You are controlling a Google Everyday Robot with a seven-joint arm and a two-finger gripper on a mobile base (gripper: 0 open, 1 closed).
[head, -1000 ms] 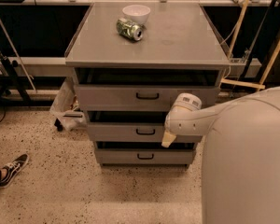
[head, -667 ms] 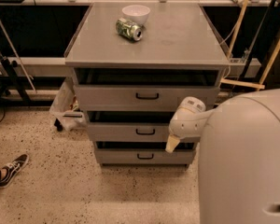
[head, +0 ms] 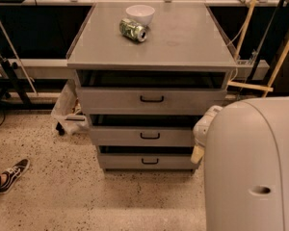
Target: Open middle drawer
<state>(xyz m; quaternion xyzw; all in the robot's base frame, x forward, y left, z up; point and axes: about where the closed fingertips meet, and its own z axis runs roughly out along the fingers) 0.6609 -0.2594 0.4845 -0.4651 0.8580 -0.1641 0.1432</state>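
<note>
The tool (head: 198,153) shows only as a cream-coloured tip below a rounded white wrist, at the left edge of the robot's large white body (head: 253,167), which hides the rest of it. Whether it is apart or together cannot be told. Its visible tip sits by the right end of the grey flat-fronted bottom drawer, below the middle drawer and well to the right of the drawer's small black bar handle (head: 150,135). Whether the tip touches the drawer front cannot be told, and nothing can be seen in its grip.

The middle drawer lies between the wider grey top drawer (head: 111,100) and the narrower grey bottom drawer (head: 120,161), with a dark gap above its front. On the grey tabletop (head: 183,42) a white bowl (head: 140,14) stands at the back, and a green drinks can (head: 133,30) lies on its side just in front of it.
</note>
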